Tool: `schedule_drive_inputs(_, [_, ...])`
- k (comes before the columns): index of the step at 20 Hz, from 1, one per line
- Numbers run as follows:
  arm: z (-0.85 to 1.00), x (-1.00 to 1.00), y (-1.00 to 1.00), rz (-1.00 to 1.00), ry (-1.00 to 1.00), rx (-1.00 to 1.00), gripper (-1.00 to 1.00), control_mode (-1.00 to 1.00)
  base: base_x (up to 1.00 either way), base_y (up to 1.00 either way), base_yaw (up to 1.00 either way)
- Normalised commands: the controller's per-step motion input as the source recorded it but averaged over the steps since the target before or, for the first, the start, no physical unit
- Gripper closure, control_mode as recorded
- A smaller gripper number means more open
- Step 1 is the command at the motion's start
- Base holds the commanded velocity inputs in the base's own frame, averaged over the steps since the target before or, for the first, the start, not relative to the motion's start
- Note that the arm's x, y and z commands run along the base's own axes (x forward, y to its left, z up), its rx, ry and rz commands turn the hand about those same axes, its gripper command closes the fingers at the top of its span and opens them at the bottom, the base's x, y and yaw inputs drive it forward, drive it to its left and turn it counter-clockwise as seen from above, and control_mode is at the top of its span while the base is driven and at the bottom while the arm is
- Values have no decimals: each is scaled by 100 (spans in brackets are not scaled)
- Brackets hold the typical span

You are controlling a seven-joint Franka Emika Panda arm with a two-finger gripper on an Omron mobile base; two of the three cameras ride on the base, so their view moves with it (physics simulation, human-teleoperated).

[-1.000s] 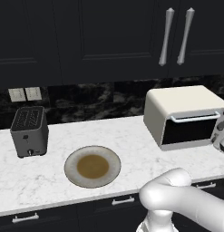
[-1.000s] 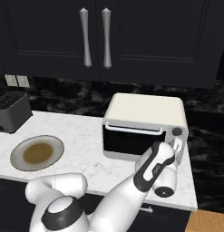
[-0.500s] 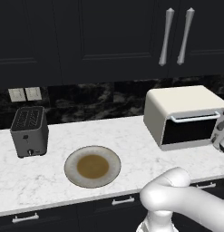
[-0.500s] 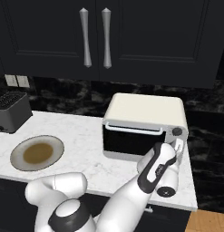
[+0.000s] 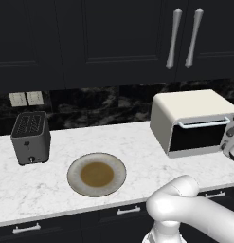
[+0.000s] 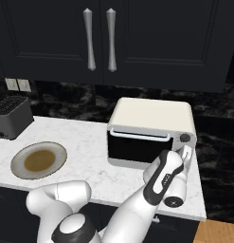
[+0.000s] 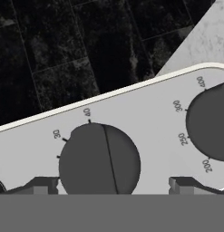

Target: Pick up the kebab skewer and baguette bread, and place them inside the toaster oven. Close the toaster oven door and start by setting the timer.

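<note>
The cream-white toaster oven (image 5: 184, 107) (image 6: 151, 114) stands at the counter's right end. Its door (image 6: 137, 149) of dark glass is closed, with the silver handle across the top. My gripper (image 6: 184, 155) is at the knob panel on the oven's right side. In the hand view my gripper (image 7: 111, 186) is open, and its fingertips (image 7: 41, 186) stand on either side of the dark timer knob (image 7: 99, 158) marked 30 and 40. A second knob (image 7: 211, 122) with temperature numbers is beside it. The kebab skewer and baguette bread are out of view.
A round plate (image 5: 76, 182) (image 6: 16, 166) with a brown centre lies mid-counter with nothing on it. A dark grey slot toaster (image 5: 31, 137) (image 6: 12, 118) stands at the left. Dark upper cabinets with silver handles (image 5: 184, 38) hang above. The counter's right edge (image 6: 201, 209) is just past the oven.
The hand has shifted slightly at the knob panel. The oven, plate and toaster have not moved.
</note>
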Motion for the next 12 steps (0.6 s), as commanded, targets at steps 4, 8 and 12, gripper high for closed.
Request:
schedule_drive_inputs(4, [0,3,0,0,0,0,-100,-100,0,0,0])
schedule_drive_inputs(8, [0,2,0,0,0,0,100,-100,0,0,0])
schedule_drive_inputs(12, [0,0,-2,0,0,0,100,-100,0,0,0])
